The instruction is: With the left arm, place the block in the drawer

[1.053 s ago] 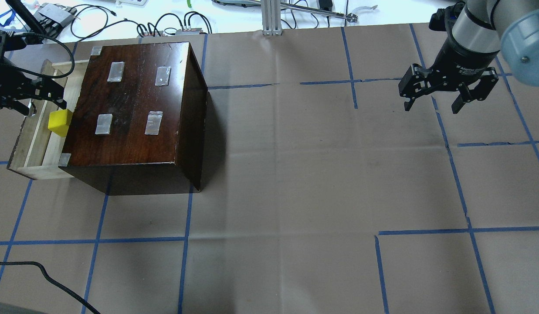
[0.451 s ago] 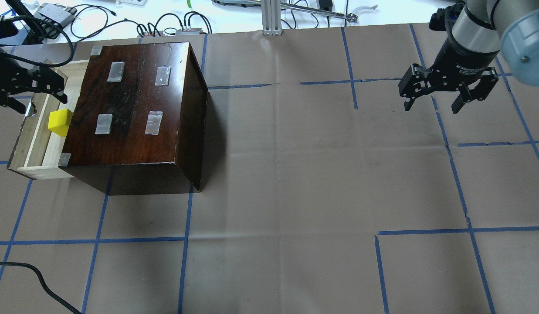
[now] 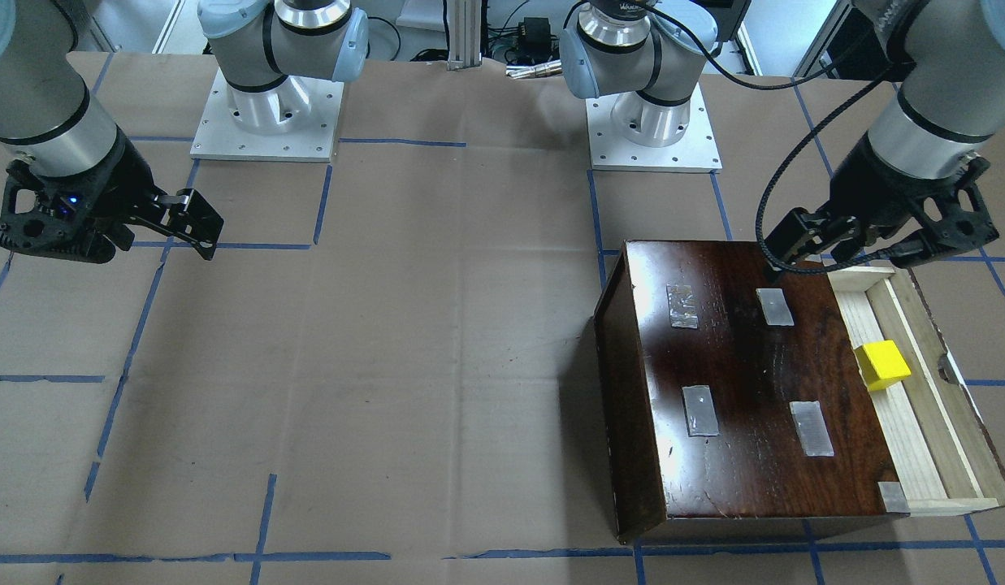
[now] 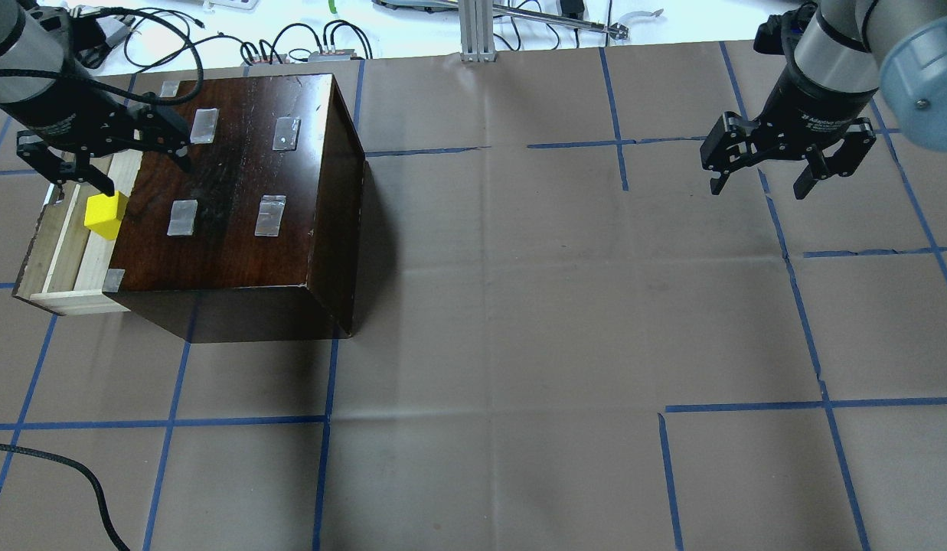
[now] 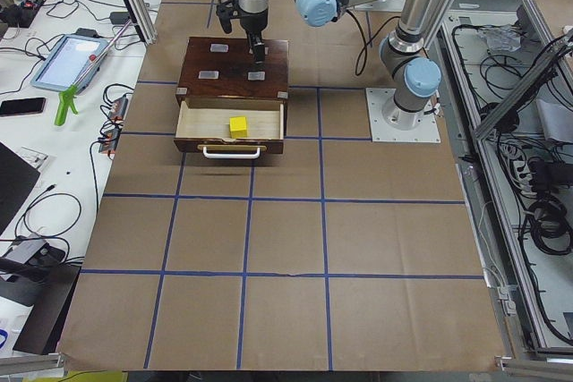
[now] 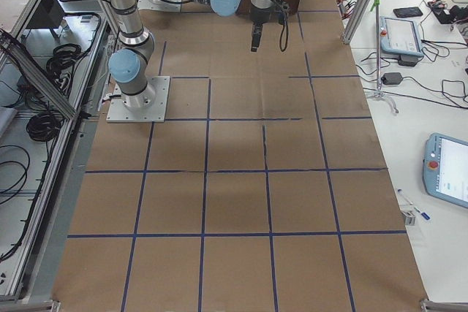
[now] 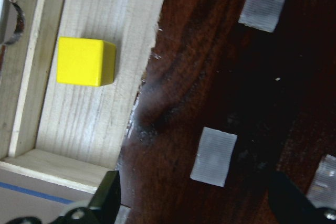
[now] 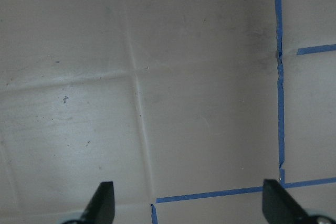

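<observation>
Bright yellow block, pale wood drawer, dark-brown box, blue tape grid on brown paper

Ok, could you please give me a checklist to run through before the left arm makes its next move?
1. Block lies on the floor of the pulled-out drawer: ok.
2. Left end effector is open, empty and apart from the block, raised over the drawer-side edge of the dark box: ok.
3. Block sits low enough to pass under the dark box's top if the drawer is slid shut: cannot tell.
4. Right end effector is open, empty and far across the table from the drawer: ok.
</observation>
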### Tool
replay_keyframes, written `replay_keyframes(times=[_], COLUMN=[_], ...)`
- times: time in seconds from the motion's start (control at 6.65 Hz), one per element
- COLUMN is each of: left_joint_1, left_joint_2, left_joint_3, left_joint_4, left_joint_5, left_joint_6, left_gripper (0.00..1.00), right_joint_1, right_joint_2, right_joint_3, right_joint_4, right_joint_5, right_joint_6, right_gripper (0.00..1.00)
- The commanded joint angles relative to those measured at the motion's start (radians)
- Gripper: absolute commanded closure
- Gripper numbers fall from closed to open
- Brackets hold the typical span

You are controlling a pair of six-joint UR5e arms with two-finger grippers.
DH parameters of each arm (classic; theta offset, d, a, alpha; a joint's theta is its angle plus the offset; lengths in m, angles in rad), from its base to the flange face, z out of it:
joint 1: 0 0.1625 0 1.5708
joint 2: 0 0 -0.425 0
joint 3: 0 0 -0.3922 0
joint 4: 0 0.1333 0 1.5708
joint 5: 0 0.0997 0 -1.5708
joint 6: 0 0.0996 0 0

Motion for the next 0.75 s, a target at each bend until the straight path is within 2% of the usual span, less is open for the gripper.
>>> replay_keyframes(times=[0.0,0.3,0.6], left_joint_1=[-0.131,-0.218,-0.234], left_joint_2=[0.006,0.032,0.043], left_joint_3=[-0.005,-0.026,-0.027], left_joint_4=[-0.032,-0.036,-0.036], left_joint_5=[0.007,0.032,0.038], left_joint_6=[-0.098,-0.085,0.001], left_gripper=[0.02,0.02,0.02], right_joint_1=[0.0,0.0,0.0], right_joint_2=[0.0,0.0,0.001], right_joint_3=[0.0,0.0,0.0], right_joint_4=[0.0,0.0,0.0], right_joint_5=[0.0,0.0,0.0], right_joint_6=[0.0,0.0,0.0], right_gripper=[0.0,0.0,0.0])
